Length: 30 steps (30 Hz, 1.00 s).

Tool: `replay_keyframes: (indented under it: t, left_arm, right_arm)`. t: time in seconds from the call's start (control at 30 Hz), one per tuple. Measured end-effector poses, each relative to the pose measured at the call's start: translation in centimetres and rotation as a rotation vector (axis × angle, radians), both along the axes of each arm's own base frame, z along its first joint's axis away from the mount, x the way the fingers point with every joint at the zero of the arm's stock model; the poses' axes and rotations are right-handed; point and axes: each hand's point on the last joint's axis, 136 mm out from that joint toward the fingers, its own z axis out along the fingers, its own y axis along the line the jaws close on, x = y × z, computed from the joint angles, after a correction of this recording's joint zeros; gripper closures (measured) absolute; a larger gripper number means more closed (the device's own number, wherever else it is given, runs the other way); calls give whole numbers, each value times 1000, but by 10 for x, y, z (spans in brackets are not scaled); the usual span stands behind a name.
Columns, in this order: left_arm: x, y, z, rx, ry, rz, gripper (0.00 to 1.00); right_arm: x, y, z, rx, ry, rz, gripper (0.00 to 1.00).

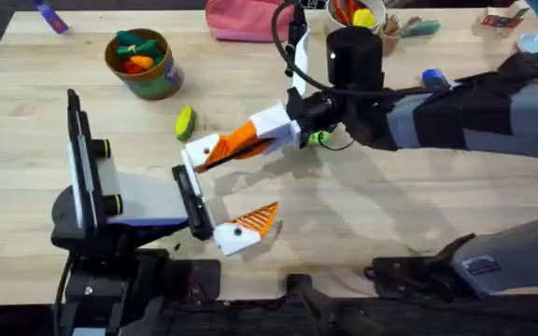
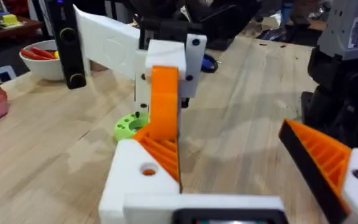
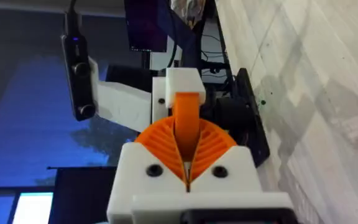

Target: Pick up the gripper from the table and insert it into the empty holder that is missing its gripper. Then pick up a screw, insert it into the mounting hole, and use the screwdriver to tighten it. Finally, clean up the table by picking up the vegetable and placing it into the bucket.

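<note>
Wooden tabletop [image 1: 409, 224], mid-area: right arm's jaws [image 3: 187, 163] closed on the gripper [image 1: 241, 140], pressing it vs the holder [image 1: 201, 149] on left arm; left jaws [image 1: 222, 191] wide open, empty. Risk: misaligned tip jams/slips; vegetable [image 1: 185, 122] near, bucket [image 1: 145, 63] toward far-left corner.

Robotics lab bench. Evidence: light plank table [image 1: 362, 233] carrying two arms; toy props in an olive bucket [image 1: 143, 65] and a white bowl [image 2: 42, 62]; cables, dark equipment and a lit screen [image 3: 30, 208] in the room behind.
</note>
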Motion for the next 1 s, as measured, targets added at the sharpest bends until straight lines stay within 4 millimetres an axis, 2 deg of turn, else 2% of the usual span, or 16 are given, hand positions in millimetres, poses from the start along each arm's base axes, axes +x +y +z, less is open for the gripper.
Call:
replay_keyframes:
  t: [0.83, 0.87, 0.9, 1.0]
  left_arm:
    - [3, 1, 0, -1, 4, 18, 15]
    - [3, 1, 0, 0, 4, 18, 15]
    - [3, 2, 0, 0, 3, 20, 15]
    - [-1, -1, 0, -2, 3, -6, 16]
  right_arm:
    - [2, 3, 0, -16, 24, -23, 992]
    - [2, 3, 0, -16, 26, -23, 973]
    - [3, 3, 0, -18, 29, -25, 894]
    - [6, 6, -3, -30, 25, -52, 475]
